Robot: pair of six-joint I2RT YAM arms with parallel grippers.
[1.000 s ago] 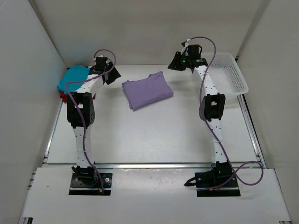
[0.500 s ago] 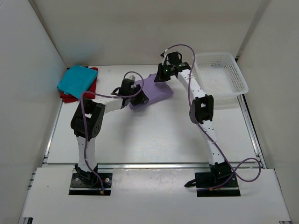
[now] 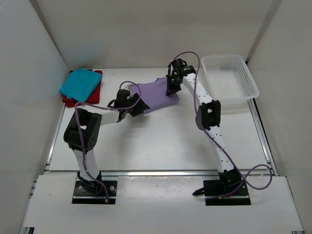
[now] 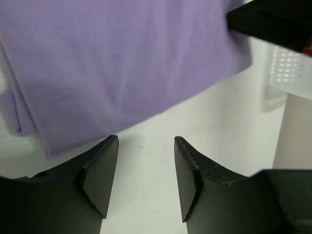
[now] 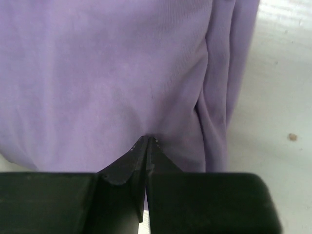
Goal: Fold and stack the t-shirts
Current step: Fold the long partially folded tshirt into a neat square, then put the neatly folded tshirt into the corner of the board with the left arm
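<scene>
The lavender shirt (image 3: 155, 94) lies folded on the table (image 3: 161, 141) toward 12 o'clock of the workspace, between the two arms' reach. The left gripper (image 3: 138, 108) sits low at the shirt's 7 o'clock corner. In its wrist view the fingers (image 4: 100, 170) stand well apart over bare table, with the cloth's near hem (image 4: 122, 63) just beyond them at 12 o'clock (close, but nothing lies between the pads).

The right gripper (image 3: 170, 89) is at the shirt's 2 o'clock edge. Its own camera shows the fingers (image 5: 146, 146) pressed tight together, their tips buried in the purple fabric, and faint creases run into them, so it has a pinch of the lavender shirt; the folded side edge runs at about 1 o'clock from the tips.

The teal shirt (image 3: 80, 82) lies on the red shirt (image 3: 68, 100) at the table's 10 o'clock corner, well apart from both grippers. The white basket (image 3: 229, 78) sits at 2 o'clock.
</scene>
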